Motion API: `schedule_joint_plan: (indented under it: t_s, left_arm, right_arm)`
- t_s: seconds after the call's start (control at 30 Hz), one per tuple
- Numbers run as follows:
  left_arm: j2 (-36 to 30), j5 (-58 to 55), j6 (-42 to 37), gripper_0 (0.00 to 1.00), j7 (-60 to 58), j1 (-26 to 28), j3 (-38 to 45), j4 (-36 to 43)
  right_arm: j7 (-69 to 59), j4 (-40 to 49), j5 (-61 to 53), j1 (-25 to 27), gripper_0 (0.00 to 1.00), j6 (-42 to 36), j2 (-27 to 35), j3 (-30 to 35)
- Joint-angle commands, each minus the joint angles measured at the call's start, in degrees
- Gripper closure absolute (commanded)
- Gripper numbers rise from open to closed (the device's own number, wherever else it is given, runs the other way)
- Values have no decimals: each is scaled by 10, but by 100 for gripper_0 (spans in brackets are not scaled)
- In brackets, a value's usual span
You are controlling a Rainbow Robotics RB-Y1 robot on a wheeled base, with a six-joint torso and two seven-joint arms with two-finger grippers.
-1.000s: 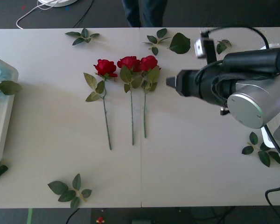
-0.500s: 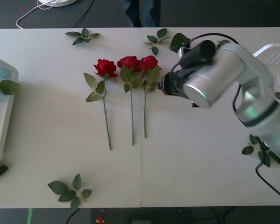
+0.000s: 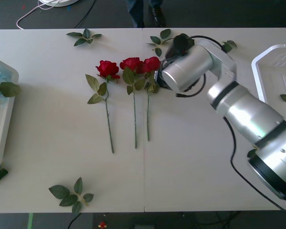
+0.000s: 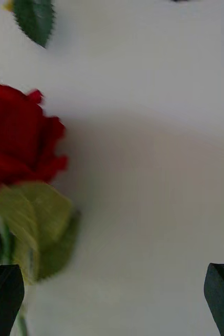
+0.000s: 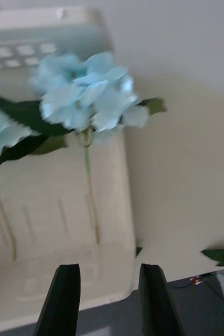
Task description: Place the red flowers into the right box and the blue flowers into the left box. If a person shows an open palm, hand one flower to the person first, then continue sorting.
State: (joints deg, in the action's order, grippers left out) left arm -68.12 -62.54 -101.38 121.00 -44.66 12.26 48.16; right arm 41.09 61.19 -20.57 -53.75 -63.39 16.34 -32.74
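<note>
We see three red flowers (image 3: 129, 76) lying side by side on the counter (image 3: 62, 124), heads away from the robot and stems pointing back towards it, and the rightmost rose (image 3: 151, 64) now has the right gripper (image 3: 158, 80) just beside its bloom. A second ago that arm hung back to the right of the row, with a gap between it and the flowers; it has since swung in and turned, so its wrist camera looks down on the rose head (image 4: 18, 136) and leaves, with the black fingers (image 4: 4, 294) spread wide on either side. We judge this to be the approach to a pick, with nothing gripped yet. The right box (image 3: 271, 71) stands at the counter's right edge. The left gripper (image 5: 109, 299) hangs over the left box (image 3: 1, 124), fingers apart and holding nothing, above blue flowers (image 5: 85, 97) already in it. Loose leaf sprigs (image 3: 71, 193) are scattered on the pale counter; beyond its far edge are a dark floor, a white cable (image 3: 38, 10) and a person's legs (image 3: 145, 12)
</note>
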Motion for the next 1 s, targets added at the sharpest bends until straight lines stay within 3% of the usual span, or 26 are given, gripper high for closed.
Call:
schedule_joint_plan:
  t_s: [0.03,0.27,0.43,0.67,1.0]
  left_arm:
    - [-38,-35,-3,70,-90,3,-3,40]
    - [-36,-54,-8,69,-303,3,-74,199]
    - [-24,-67,2,69,-405,3,-109,271]
    - [-1,-65,85,69,-534,1,-211,370]
    - [61,30,175,69,-686,-30,-363,461]
  right_arm:
    - [-32,-42,4,-55,0,30,-40,-4]
    - [-36,-114,12,-86,0,41,-69,-6]
    - [-38,-186,24,-114,0,71,-93,-6]
    - [-38,-289,37,-143,0,132,-124,-6]
    - [-38,-342,53,-144,0,180,-142,-6]
